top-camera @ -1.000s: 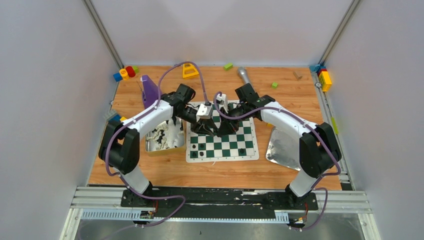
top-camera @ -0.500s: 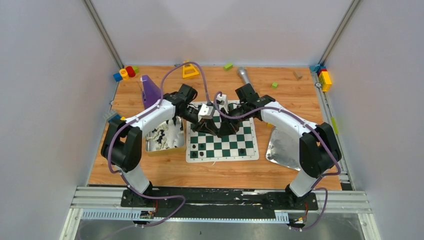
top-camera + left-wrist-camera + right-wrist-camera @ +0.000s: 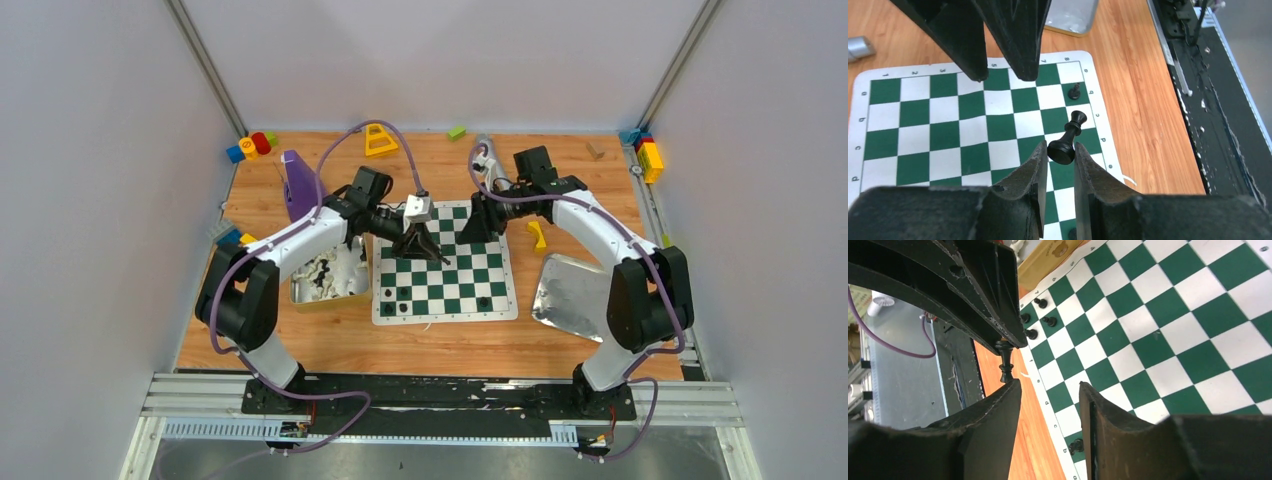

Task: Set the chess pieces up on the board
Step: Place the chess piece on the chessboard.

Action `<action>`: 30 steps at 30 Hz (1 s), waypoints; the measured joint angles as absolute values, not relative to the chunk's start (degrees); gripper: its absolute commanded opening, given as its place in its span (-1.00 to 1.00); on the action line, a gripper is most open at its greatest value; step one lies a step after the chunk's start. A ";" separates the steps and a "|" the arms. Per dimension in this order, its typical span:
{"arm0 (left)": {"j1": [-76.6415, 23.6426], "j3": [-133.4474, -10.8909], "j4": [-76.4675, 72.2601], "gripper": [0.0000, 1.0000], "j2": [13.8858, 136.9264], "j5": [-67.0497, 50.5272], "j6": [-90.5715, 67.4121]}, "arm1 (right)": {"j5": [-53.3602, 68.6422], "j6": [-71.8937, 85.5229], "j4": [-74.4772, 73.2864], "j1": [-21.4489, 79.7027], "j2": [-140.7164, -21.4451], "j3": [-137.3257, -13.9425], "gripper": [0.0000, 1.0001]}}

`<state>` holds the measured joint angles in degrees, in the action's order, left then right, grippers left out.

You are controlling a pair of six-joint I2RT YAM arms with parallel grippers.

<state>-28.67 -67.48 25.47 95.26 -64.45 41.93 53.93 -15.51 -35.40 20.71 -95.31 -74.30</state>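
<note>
The green and white checkered board [image 3: 447, 268] lies mid-table. My left gripper [image 3: 422, 250] hovers over its left part, shut on the round base of a black chess piece [image 3: 1071, 134], which hangs tilted between the fingertips [image 3: 1040, 160]; the piece also shows in the right wrist view [image 3: 1006, 362]. My right gripper [image 3: 468, 228] is open and empty over the board's far right part [image 3: 1048, 387]. A few black pieces [image 3: 404, 293] stand on the near rows, one [image 3: 484, 300] apart at the right. More pieces lie in the box [image 3: 325, 272] left of the board.
A shiny metal tray [image 3: 572, 295] lies right of the board, with a yellow block [image 3: 537, 236] beside it. A purple object [image 3: 297, 180], a yellow piece [image 3: 380, 140] and a silver cylinder [image 3: 487, 150] sit behind. Coloured blocks [image 3: 250, 145] lie in the far corners.
The two grippers were together over the board. My right gripper has opened and drawn back to the right and far side. My left gripper has closed on the black piece.
</note>
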 measured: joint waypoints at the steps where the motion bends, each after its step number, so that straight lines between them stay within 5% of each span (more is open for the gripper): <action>1: -28.69 -66.67 22.61 -0.74 94.78 -63.94 38.83 | 54.22 -14.72 -34.96 19.92 -95.11 -74.30 0.03; 13: -28.45 -61.98 -5.74 -0.76 93.86 -55.75 -0.27 | 58.92 -6.85 -29.17 18.85 -94.43 -74.17 0.12; 30: -28.40 -58.59 -20.45 -0.78 93.86 -52.56 -18.15 | 62.28 -3.05 -26.63 17.32 -94.76 -73.93 -0.49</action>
<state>-28.40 -58.59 -20.45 93.86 -52.56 -18.15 62.28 -3.05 -26.63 17.32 -94.76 -73.93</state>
